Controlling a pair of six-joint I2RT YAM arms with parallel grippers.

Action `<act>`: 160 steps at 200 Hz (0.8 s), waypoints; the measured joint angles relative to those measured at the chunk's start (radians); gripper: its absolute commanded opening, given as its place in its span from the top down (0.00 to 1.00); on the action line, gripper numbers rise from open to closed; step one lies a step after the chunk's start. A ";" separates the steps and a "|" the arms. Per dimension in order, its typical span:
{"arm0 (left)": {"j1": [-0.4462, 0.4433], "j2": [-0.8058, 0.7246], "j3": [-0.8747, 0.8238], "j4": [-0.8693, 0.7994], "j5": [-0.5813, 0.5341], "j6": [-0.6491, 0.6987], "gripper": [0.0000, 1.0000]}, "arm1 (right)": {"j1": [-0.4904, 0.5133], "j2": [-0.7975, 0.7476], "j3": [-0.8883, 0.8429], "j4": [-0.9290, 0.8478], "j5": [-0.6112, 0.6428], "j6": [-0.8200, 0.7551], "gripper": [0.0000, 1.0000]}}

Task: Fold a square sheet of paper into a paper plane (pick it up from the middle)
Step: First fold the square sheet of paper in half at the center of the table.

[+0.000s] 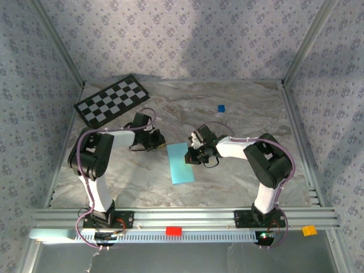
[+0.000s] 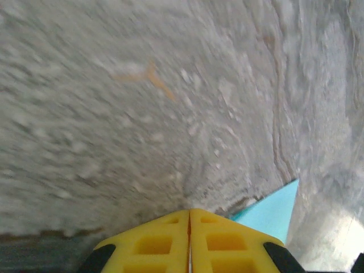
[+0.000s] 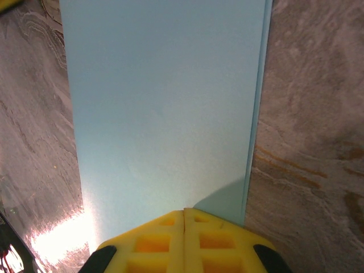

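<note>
Sheet of paper (image 1: 180, 163) lies flat on the table (image 1: 256, 114), folded narrow, between left gripper (image 1: 158, 139) and right gripper (image 1: 192, 156). Left wrist: jaws pressed together above bare marble, sheet corner beside. Right wrist: jaws pressed together over the sheet's near edge

1 blue paper sheet (image 1: 180, 163), 1 checkerboard (image 1: 112, 100), 1 tiny blue cube (image 1: 221, 108), 2 robot arms (image 1: 101, 196) (image 1: 263, 199)
</note>
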 measured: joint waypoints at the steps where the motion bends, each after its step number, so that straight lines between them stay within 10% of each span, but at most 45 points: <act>1: 0.000 0.000 0.000 0.000 -0.002 0.000 0.92 | 0.000 0.000 0.000 0.000 0.000 0.000 1.00; 160: -0.113 -0.115 -0.156 0.068 0.148 0.032 0.90 | -0.002 0.000 0.000 -0.001 -0.003 -0.007 1.00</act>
